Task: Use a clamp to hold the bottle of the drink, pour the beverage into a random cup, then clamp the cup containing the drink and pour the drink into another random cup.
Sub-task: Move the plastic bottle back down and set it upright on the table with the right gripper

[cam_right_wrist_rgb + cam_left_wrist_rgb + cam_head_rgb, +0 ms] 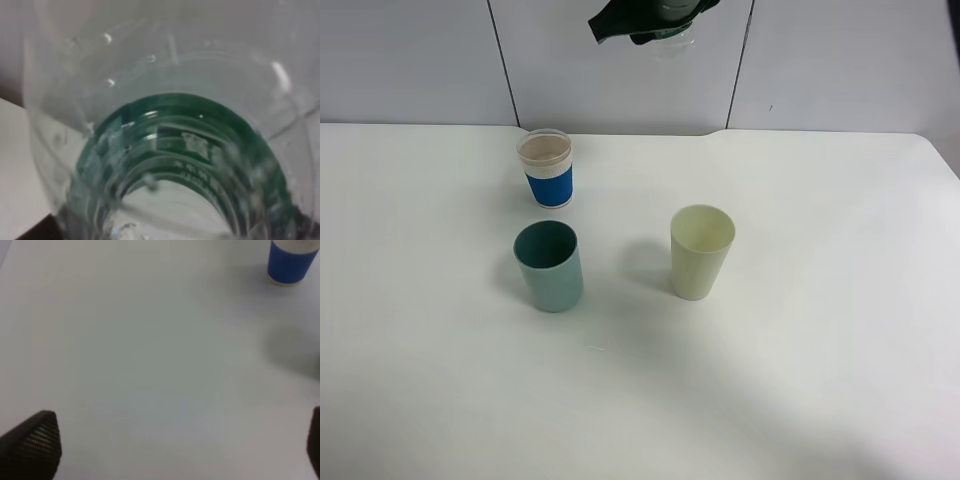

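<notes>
The bottle [165, 150] is clenched in the right gripper [645, 20], raised beyond the blue-banded cup [547, 170]. The left gripper [174, 447] is spread wide and empty, apart from that cup. The bottle's mouth is best centred over that cup's rim and tipped slowly, so that nothing is spilled.

A pale yellow-green tumbler [701, 250] stands upright on the white table [820, 350], just three o'clock of centre. Grey wall panels [410, 60] sit at twelve.

I saw a white table [840, 380] under soft, even light. Behind it stood a pale grey panelled wall [410, 60] with dark vertical seams [502, 60].
</notes>
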Controlling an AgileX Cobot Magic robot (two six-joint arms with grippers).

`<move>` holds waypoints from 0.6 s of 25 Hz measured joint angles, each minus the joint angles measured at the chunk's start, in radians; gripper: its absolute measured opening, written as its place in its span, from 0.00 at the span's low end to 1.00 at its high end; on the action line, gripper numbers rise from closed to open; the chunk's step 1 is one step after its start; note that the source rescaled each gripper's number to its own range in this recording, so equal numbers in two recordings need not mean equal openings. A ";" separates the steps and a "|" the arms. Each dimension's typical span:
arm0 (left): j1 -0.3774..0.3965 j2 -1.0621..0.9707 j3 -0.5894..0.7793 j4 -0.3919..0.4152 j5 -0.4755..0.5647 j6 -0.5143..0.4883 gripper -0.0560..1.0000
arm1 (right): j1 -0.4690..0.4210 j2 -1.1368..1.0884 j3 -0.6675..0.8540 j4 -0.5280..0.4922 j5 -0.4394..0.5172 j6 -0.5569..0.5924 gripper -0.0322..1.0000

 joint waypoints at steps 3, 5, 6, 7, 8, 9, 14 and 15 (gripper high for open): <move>0.000 0.000 0.000 0.000 0.000 0.000 1.00 | -0.036 -0.078 0.111 0.041 -0.153 0.000 0.04; 0.000 0.000 0.000 0.000 0.000 0.000 1.00 | -0.067 -0.125 0.198 0.057 -0.256 0.000 0.04; 0.000 0.000 0.000 0.000 0.000 0.000 1.00 | -0.084 -0.148 0.232 0.066 -0.293 0.000 0.04; 0.000 0.000 0.000 0.000 0.000 0.000 1.00 | -0.102 -0.170 0.271 0.072 -0.328 0.000 0.04; 0.000 0.000 0.000 0.000 0.000 0.000 1.00 | -0.119 -0.185 0.309 0.080 -0.359 0.000 0.04; 0.000 0.000 0.000 0.000 0.000 0.000 1.00 | -0.134 -0.201 0.338 0.090 -0.380 0.000 0.04; 0.000 0.000 0.000 0.000 0.000 0.000 1.00 | -0.237 -0.236 0.468 0.172 -0.432 0.000 0.04; 0.000 0.000 0.000 0.000 0.000 0.000 1.00 | -0.258 -0.237 0.493 0.184 -0.434 0.000 0.04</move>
